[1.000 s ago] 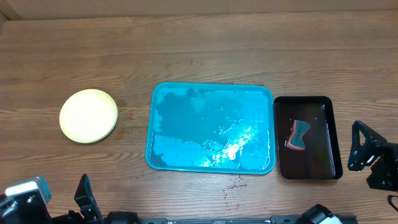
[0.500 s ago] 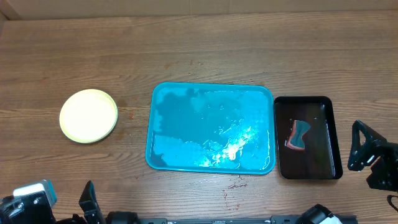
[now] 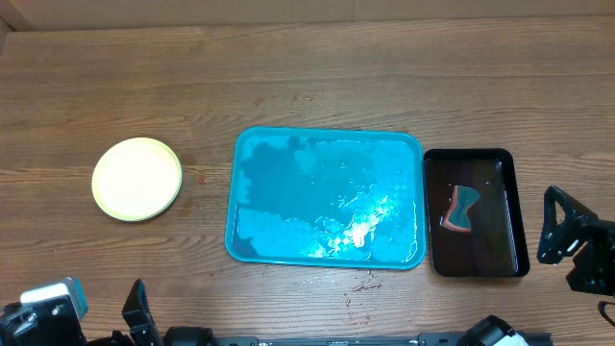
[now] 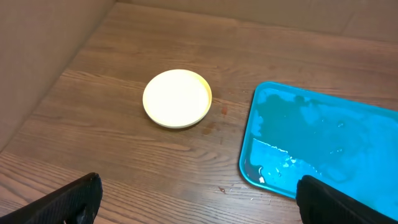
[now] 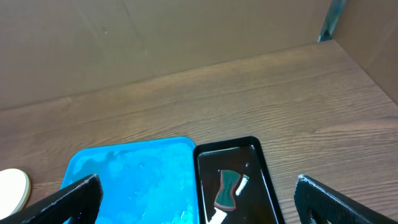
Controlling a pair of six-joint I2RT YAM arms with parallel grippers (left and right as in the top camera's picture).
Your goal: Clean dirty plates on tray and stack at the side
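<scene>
From my station, both arms are held high at the sides of the table [image 3: 307, 77], well apart from everything on it. The left gripper [image 4: 199, 183] has its jaws spread as wide as they go with nothing between them, and the right gripper [image 5: 198, 183] is the same: fully open and empty. The tray [image 3: 288, 192] lies in the middle with no plate on it, only a wet sheen and a few drops, which I read as wash water. The plates [image 3: 136, 179] are off to the left, well apart from the tray, with a pale yellow one on top that looks clean. How many lie under it I cannot tell from above. That spot makes sense to me: dry wood, within the left arm's reach, away from the wet. The sponge [image 3: 461, 210] rests in the black tray [image 3: 495, 240] just beside the tray's right edge, likely so its drips stay contained near the right arm. I judge the job done or nearly so.
</scene>
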